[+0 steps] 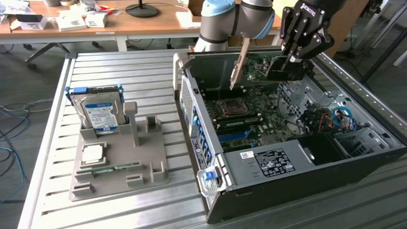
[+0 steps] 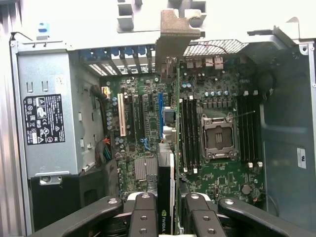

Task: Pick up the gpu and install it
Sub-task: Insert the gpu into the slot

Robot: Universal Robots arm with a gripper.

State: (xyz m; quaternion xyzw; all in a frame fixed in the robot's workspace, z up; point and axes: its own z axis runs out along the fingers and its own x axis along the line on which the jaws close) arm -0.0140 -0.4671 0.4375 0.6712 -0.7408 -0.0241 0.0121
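The black two-fingered hand (image 1: 291, 61) is closed on the gpu (image 1: 260, 67), a thin flat card with a dark body and a green circuit face. It grips the end opposite the card's bare metal bracket (image 1: 239, 62). The card hangs clear in the air above the open black and grey computer case (image 1: 356, 157), which lies on its side on the slatted metal bench (image 1: 127, 67). It stands on edge over the far part of the case, not touching the green motherboard (image 1: 239, 119) below. Its long axis runs out from the hand toward the exterior view's left, so the bracket leads and points at the case wall lined with blue tabs. In the wrist view the gpu (image 2: 165, 187) appears edge-on between the fingers (image 2: 143, 217), stretching away from the hand (image 2: 170, 222) to the bracket (image 2: 178, 30) at the far end. That line looks parallel to the long expansion slots on the motherboard (image 2: 143, 123), and it falls just beside the blue slot (image 2: 160, 111), between the slot and the memory banks. By my judgement the card is turned the right way for the slots but sits well above them. Whether its lower edge is exactly over a slot cannot be told.
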